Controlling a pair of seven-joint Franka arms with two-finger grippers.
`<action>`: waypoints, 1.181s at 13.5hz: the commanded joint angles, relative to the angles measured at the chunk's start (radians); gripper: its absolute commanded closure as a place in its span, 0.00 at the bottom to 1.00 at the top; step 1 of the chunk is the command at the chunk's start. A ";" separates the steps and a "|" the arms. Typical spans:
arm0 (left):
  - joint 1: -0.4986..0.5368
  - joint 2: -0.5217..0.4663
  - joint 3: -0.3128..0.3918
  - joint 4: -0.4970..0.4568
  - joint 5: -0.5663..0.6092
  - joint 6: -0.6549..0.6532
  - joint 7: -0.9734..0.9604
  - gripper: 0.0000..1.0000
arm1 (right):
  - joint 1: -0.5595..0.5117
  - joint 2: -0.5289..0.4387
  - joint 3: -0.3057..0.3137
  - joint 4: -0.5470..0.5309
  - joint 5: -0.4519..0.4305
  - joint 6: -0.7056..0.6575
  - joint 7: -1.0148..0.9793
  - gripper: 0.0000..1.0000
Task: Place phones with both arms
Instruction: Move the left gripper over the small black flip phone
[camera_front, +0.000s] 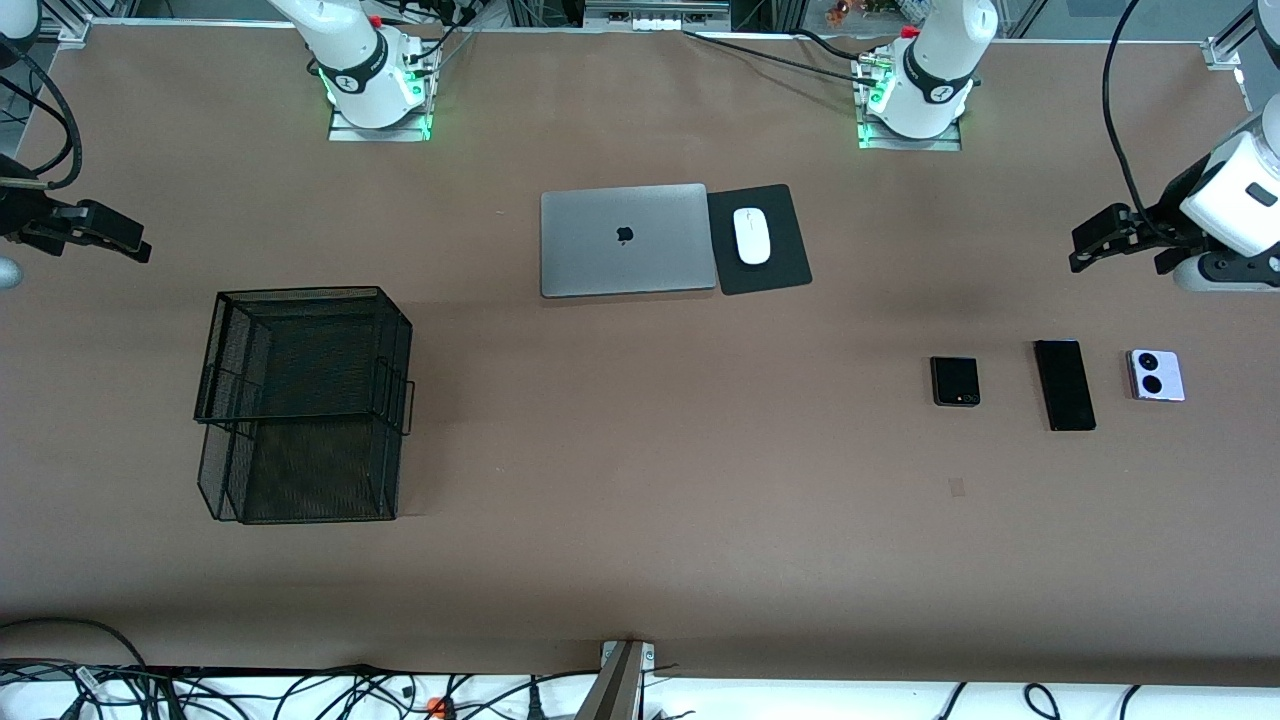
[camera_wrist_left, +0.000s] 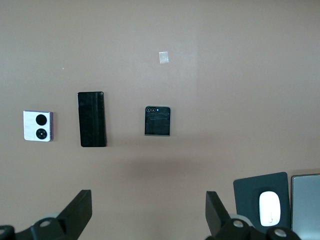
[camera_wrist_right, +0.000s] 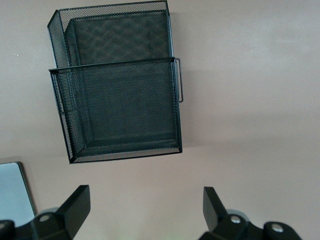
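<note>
In the front view, three phones lie in a row on the brown table toward the left arm's end: a small square black flip phone (camera_front: 955, 381), a long slim black slab phone (camera_front: 1064, 385) beside it, and a small square lilac-white phone with two round black circles (camera_front: 1156, 375) closest to that end. They lie apart, none touching. A closed grey laptop (camera_front: 624, 240) sits at mid-table, farther from the camera than the phones, with a white mouse (camera_front: 752, 236) on a black mouse pad (camera_front: 775, 268) just beside it. A black wire-mesh two-tier tray (camera_front: 303, 405) stands toward the right arm's end. The left gripper (camera_front: 1095, 240) hangs in the air at the left arm's end of the table, over bare tabletop. The right gripper (camera_front: 100, 232) hangs over bare tabletop at the right arm's end.

In the left wrist view, the left gripper (camera_wrist_left: 148, 215) has its two black fingers (camera_wrist_left: 80, 207) spread wide, holding nothing, above bare table. The lilac-white phone (camera_wrist_left: 37, 126), the slab phone (camera_wrist_left: 92, 119) and the flip phone (camera_wrist_left: 157, 120) lie flat below, with the mouse (camera_wrist_left: 269, 208), its pad (camera_wrist_left: 247, 192) and the laptop's corner (camera_wrist_left: 306, 200) at the edge.

In the right wrist view, the right gripper (camera_wrist_right: 146, 210) is also wide open and empty, its fingers (camera_wrist_right: 77, 205) over bare table near the mesh tray (camera_wrist_right: 120, 82); a laptop corner (camera_wrist_right: 12, 192) shows at the edge.
</note>
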 joint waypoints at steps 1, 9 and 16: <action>0.008 0.053 -0.001 0.075 0.007 -0.051 0.013 0.00 | -0.013 -0.005 0.015 0.012 -0.001 -0.005 0.009 0.00; 0.023 0.258 -0.004 0.126 0.003 -0.013 0.020 0.00 | -0.013 -0.005 0.014 0.012 0.000 -0.002 0.009 0.00; 0.029 0.349 -0.009 -0.151 0.006 0.423 0.020 0.00 | -0.013 -0.005 0.015 0.012 0.000 -0.002 0.011 0.00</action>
